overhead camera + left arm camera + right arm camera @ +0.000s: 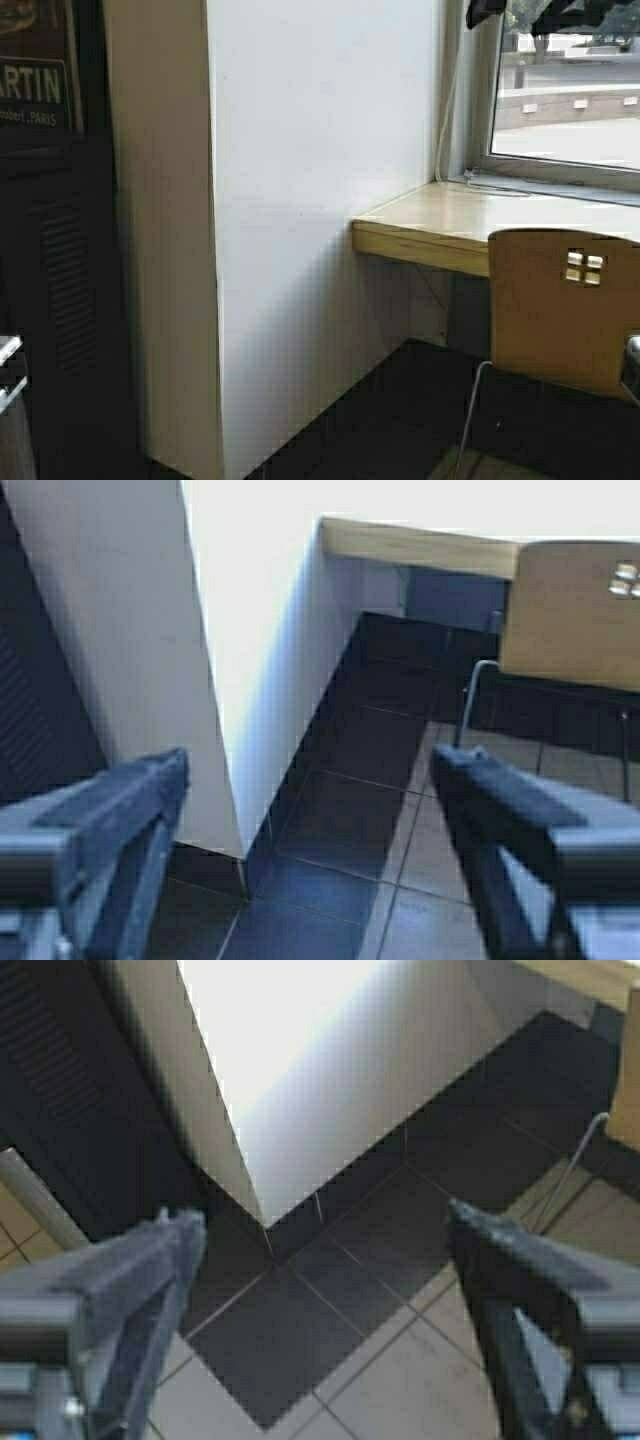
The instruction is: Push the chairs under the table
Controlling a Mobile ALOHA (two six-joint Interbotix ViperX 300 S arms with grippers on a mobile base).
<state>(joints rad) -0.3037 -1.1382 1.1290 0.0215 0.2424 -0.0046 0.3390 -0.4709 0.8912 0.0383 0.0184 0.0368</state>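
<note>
One chair sits at the table edge, white wall beside me; left gripper and right gripper hang over floor tiles, jaws wide apart.

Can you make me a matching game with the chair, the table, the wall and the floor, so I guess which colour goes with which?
Things:
1. chair
2. table
3. wall
4. floor

Colours and looks:
A. dark tiles
B. plain white
C. light tan back with small square holes
D. pale wood top with a thick yellowish edge

Pairs: 1-C, 2-D, 3-B, 4-A
</note>
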